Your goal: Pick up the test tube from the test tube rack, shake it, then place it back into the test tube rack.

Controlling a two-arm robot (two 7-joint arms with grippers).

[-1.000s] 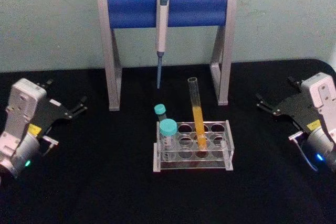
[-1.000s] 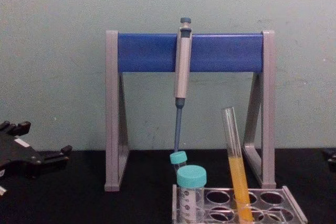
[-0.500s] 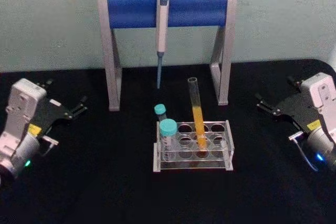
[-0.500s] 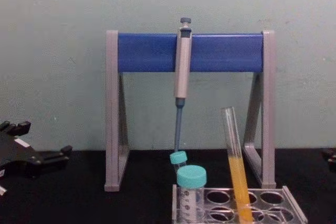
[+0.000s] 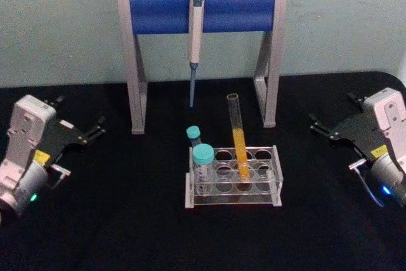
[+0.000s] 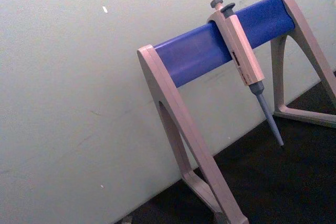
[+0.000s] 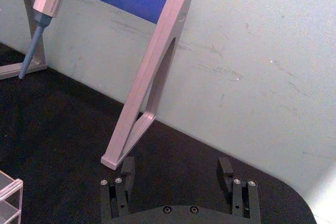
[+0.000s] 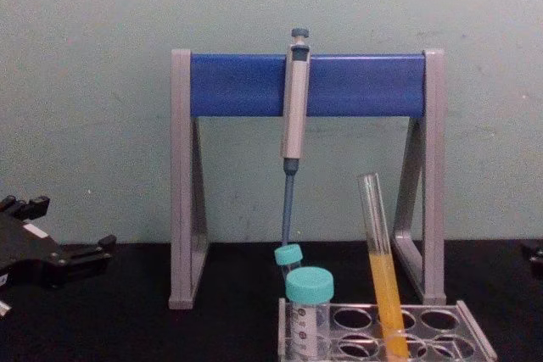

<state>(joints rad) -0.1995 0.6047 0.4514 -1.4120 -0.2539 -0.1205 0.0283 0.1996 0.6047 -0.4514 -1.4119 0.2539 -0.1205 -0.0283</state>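
Test tube (image 5: 237,132) clear glossy glass; test tube rack (image 5: 260,196) translucent smooth plastic; table (image 5: 127,220) matt black.

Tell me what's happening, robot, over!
Left gripper, right gripper: jaws open, off at the sides. Tube leaning in rack, untouched. Capped tubes stand left of it.

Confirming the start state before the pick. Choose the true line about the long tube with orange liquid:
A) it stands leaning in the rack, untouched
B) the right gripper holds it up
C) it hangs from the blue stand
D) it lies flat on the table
A: the test tube leans in the test tube rack, while the left gripper and right gripper sit open, far out on either side.
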